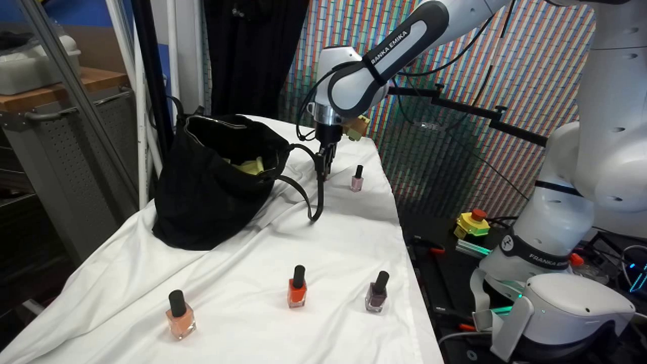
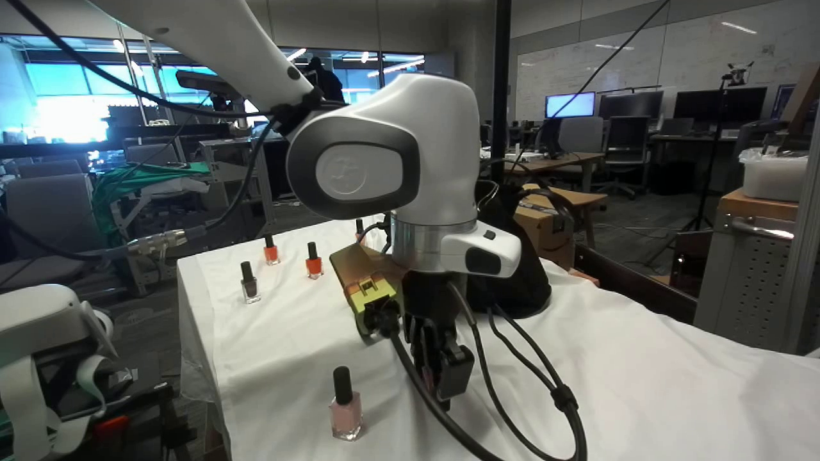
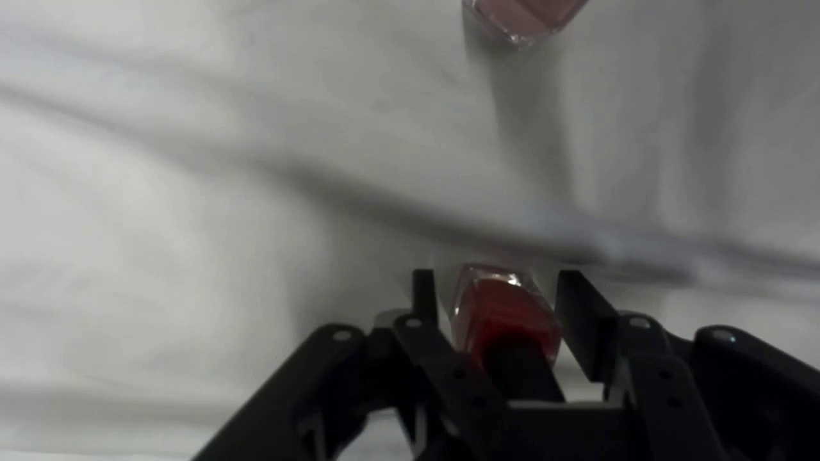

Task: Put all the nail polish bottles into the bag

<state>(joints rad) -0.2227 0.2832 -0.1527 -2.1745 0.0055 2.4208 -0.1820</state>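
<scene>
While the black bag (image 1: 210,202) is slouching at the left in an exterior view, a pale pink bottle (image 2: 346,415) is standing bottom centre in an exterior view; and, lower centre of the wrist view, the gripper (image 3: 498,294) is straddling a red bottle (image 3: 500,307), fingers (image 3: 425,298) parted!

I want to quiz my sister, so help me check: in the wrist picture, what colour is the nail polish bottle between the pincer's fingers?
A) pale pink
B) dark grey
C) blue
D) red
D, because the wrist view shows the red bottle between the two sides of the pincer, while the pale pink bottle shows only in part at the top edge.
</scene>
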